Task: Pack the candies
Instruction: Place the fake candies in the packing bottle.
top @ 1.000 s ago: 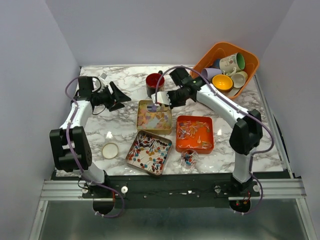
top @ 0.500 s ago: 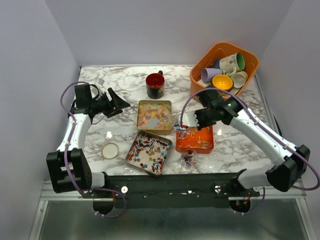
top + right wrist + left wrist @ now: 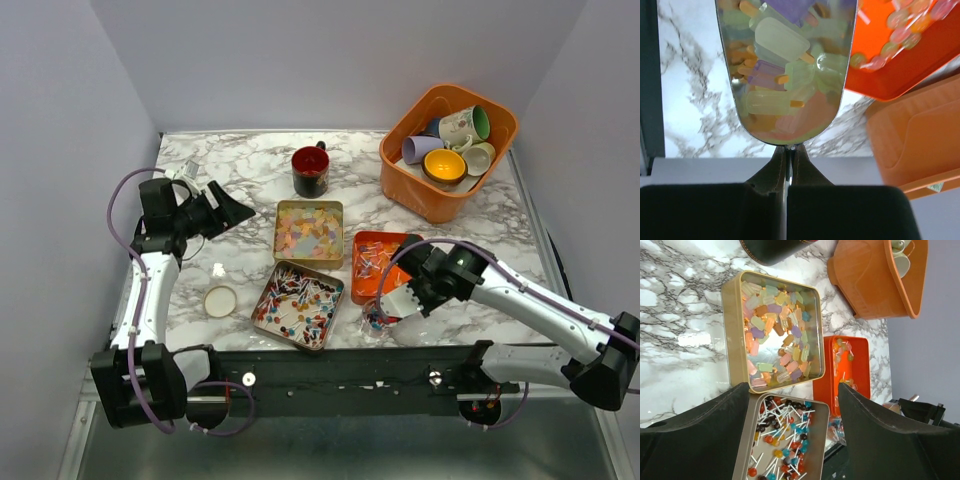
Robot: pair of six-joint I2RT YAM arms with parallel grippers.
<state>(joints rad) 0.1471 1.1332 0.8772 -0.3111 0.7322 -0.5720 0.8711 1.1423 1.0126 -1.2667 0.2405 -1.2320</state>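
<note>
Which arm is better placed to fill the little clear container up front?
Probably right: the right pincer grips a scoop full of candies by the container; the left pincer is open, empty, far off.

Bright, even light from above — glare patches on the marble table [image 3: 232,250], soft shadows, all views sharp.

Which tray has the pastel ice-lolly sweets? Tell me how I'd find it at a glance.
Start at the big orange basket in the far right corner and go left to the dark mug with the red inside. Just nearer the arms sits a square gold tin. Unlike the lollipop tin and the orange tray beside it, it holds flat pastel sweets.
</note>
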